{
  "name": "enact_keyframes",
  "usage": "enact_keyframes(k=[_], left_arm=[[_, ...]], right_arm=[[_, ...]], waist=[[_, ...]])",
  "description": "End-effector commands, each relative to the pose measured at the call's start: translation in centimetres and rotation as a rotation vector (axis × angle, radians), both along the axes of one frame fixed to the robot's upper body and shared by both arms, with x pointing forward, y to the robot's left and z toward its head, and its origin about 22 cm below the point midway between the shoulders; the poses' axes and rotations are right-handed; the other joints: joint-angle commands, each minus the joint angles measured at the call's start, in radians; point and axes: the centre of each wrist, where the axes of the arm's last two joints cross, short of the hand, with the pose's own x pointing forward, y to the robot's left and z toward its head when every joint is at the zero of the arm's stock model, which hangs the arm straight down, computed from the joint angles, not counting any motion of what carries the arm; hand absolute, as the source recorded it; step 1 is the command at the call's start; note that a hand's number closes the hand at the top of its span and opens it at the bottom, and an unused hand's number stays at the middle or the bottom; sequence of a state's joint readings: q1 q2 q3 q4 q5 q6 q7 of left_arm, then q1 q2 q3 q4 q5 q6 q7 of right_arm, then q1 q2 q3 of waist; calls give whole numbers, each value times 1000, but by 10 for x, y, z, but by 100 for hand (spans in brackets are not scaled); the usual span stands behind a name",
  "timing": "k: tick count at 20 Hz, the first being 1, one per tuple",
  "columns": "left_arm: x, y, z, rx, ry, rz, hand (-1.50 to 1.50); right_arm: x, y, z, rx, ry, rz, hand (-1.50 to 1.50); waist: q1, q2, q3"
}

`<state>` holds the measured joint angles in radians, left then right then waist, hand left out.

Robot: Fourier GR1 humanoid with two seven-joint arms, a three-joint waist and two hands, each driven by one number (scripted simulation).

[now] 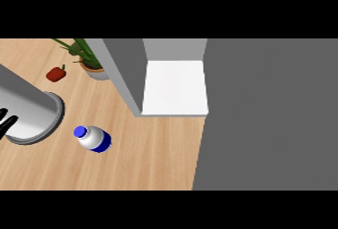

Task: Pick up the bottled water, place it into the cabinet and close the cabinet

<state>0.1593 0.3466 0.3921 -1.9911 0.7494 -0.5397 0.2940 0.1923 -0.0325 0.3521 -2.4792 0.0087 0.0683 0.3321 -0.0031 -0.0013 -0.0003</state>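
Light wooden counter (145,156) fills the left and middle of the head view, its grain running across the frame. Bottled water (93,138) stands on this counter left of centre — a pale body with a blue band near its base and a blue cap (80,131) turned toward the upper left. It stands free, touched by nothing, well short of the cabinet.

Cabinet (125,71): a grey box at the top centre, open, with a white interior shelf (175,87) showing between its grey left wall and the wide grey door panel (271,116). That panel takes up the whole right side of the view, from the top edge to the bottom. The shelf carries nothing that can be seen.

Left edge: a large grey cylinder (30,114) with a darker rim lies partly out of frame, near the bottle but apart from it. Black fingertips of the left hand (6,120) show against it at the very edge; they appear as straight, separated strokes, though so little is visible that how the hand is set cannot be told.

Upper left: a small red pepper (57,74) with a dark stem rests on the wood, and just beside it to the right a potted plant (92,62) — green leaves, pale pot — stands against the cabinet's left wall.
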Motion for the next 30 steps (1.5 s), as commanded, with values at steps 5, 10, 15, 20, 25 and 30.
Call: enact_keyframes(k=[5, 10, 15, 20, 25, 30], left_arm=[[19, -23, -46, 34, 56, 25, -150], [19, -9, -54, 33, 82, 39, -150], [54, -1, -99, 59, 170, 58, -150], [63, 3, -130, 71, 210, 36, -150], [77, 11, -162, 72, 239, 45, -150], [74, -5, -187, 63, 261, 22, -150]], right_arm=[[-19, 7, 14, -27, -37, -30, -150], [-22, -3, 15, -45, -29, -14, -150], [-26, -9, 16, -41, -39, -15, -150], [-23, 6, 26, -14, -36, -31, -150], [-15, 0, 20, -31, -29, -40, -150], [-30, 6, 26, -11, -22, -38, -150]], waist=[[-6, 0, -1], [-1, 0, 0], [-15, 2, 0], [-7, 2, -1], [-12, 4, -1], [-8, 1, -1]])
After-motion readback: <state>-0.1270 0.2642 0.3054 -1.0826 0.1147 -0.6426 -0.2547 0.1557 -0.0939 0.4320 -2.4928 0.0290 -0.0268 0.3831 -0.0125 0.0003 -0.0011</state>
